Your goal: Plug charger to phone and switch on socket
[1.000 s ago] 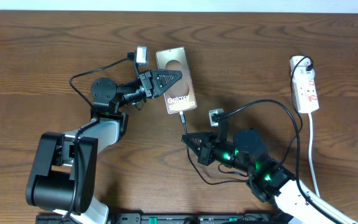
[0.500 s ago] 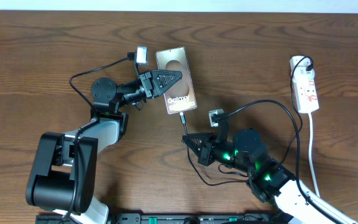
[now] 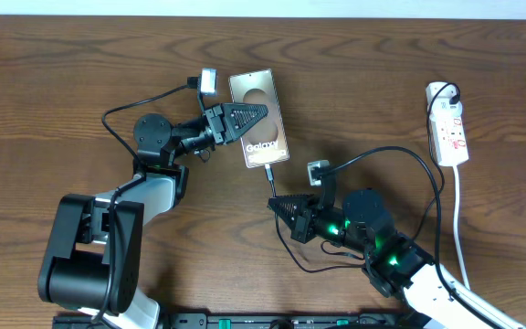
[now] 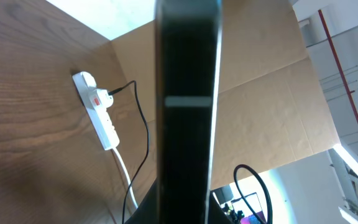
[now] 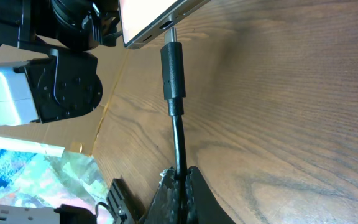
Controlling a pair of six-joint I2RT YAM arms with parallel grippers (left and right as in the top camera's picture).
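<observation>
Looking down on the counter now — holding the phone up top, just left of centre, with the left end effector clamped shut across it, jaws lying over the lit front screen just above the white "Galaxy" lettering. Switching to the left wrist camera: seeing that same slab edge-on, dark and upright, filling the middle of the view between the jaws. Further down, nearer the robot, pinching the charger with the right end effector — closed tight on the thin black cable a little way behind the plug. Pointing that plug straight at the phone's lower short edge, in line with it; holding the bare metal end just short of the open port, not yet in it. Over to the right side of the counter, well apart from both arms, finding the socket lying lengthwise, white and narrow, red marks on its face. Spotting the white adapter sitting at its far end, black cable leading off from there. Following the thick white cord from the near end of the strip down toward the front edge of the counter. Cannot tell from any view how the switch stands.
</observation>
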